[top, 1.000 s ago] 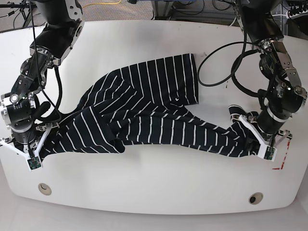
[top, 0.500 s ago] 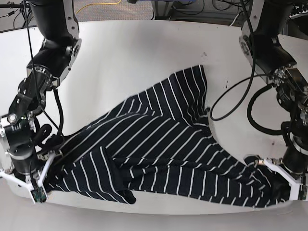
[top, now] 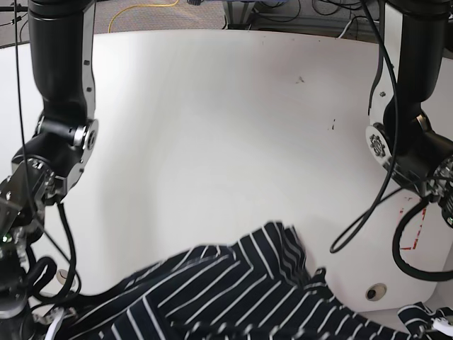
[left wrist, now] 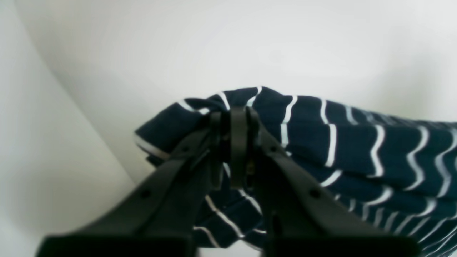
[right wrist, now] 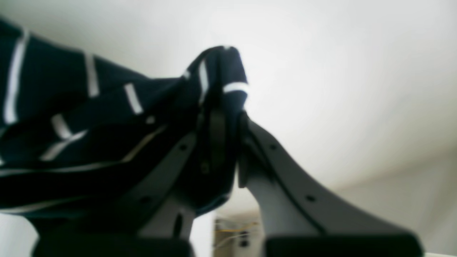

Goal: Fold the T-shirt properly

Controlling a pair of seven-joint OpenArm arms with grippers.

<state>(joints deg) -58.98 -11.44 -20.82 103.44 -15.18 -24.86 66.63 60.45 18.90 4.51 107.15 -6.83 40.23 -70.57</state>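
The T-shirt, black with thin white stripes, hangs bunched across the bottom of the base view, raised over the table's near edge. In the left wrist view my left gripper is shut on a folded corner of the T-shirt, and the cloth trails off to the right. In the right wrist view my right gripper is shut on another bunched edge of the T-shirt, and the cloth runs off to the left. In the base view both gripper tips sit at the lower corners, mostly cut off.
The white table fills the base view. A red tape mark lies near its right edge. Two round holes sit near the front edge. Cables lie on the floor behind the table. Both arm columns stand at the sides.
Both arms have drawn the T-shirt from the table's middle toward the near edge and up toward the camera. The grips have stayed shut.
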